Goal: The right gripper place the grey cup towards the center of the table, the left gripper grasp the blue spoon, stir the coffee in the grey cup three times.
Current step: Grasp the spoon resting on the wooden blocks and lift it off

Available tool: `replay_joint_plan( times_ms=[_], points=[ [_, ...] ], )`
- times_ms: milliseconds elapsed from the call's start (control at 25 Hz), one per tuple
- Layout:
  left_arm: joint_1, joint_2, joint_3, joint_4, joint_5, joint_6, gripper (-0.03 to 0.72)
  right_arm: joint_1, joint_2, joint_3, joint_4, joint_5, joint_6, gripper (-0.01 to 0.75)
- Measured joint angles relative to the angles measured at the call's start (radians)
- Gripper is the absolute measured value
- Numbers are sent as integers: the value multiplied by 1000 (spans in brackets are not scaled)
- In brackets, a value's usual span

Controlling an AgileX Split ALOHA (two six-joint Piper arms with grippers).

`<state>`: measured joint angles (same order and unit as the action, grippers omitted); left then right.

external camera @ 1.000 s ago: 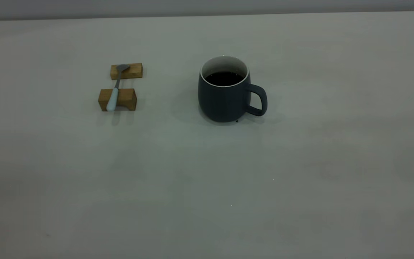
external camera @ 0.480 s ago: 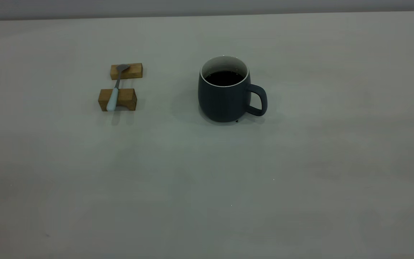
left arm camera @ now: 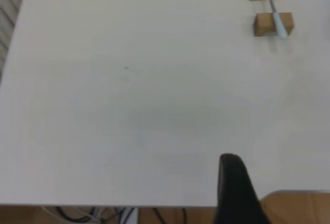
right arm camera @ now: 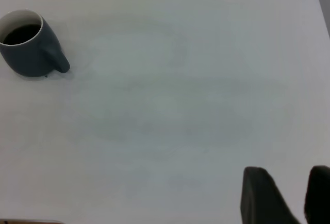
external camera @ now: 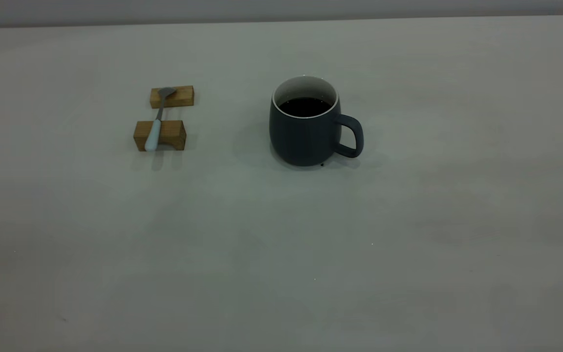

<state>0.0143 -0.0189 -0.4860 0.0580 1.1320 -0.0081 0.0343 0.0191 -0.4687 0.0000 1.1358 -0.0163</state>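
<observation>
The grey cup (external camera: 303,134) stands upright near the middle of the table (external camera: 281,244), handle toward the right, with dark coffee (external camera: 305,106) inside. Left of it, the blue spoon (external camera: 154,129) lies across two wooden blocks, bowl on the far one. Neither arm shows in the exterior view. In the left wrist view, my left gripper (left arm camera: 232,183) hangs at the table's near edge, far from the spoon (left arm camera: 278,22). In the right wrist view, my right gripper (right arm camera: 289,171) is closing and empty over bare table, far from the cup (right arm camera: 28,54).
The far wooden block (external camera: 172,97) and the near wooden block (external camera: 169,135) carry the spoon. A tiny dark speck (external camera: 321,165) lies at the cup's base. In the left wrist view the table edge (left arm camera: 103,205) runs past cables and a wooden surface (left arm camera: 299,208).
</observation>
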Motion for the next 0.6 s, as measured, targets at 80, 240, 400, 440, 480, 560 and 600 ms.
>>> replay_joint_plan(
  times_ms=[80, 240, 400, 440, 480, 560, 600],
  points=[
    [0, 0, 0, 17, -1, 0, 508, 0, 0, 0, 0, 0, 0, 235],
    [0, 1, -1, 29, -9, -1, 533, 0, 0, 0, 0, 0, 0, 235],
    [0, 117, -33, 86, -99, -73, 574, 0, 0, 0, 0, 0, 0, 236],
    [0, 183, -41, 103, -136, -90, 589, 0, 0, 0, 0, 0, 0, 236],
    [0, 255, -51, 114, -177, -99, 602, 0, 0, 0, 0, 0, 0, 237],
    [0, 398, -70, 123, -271, -107, 636, 0, 0, 0, 0, 0, 0, 237],
    [0, 477, -81, 122, -330, -108, 649, 0, 0, 0, 0, 0, 0, 237]
  ],
)
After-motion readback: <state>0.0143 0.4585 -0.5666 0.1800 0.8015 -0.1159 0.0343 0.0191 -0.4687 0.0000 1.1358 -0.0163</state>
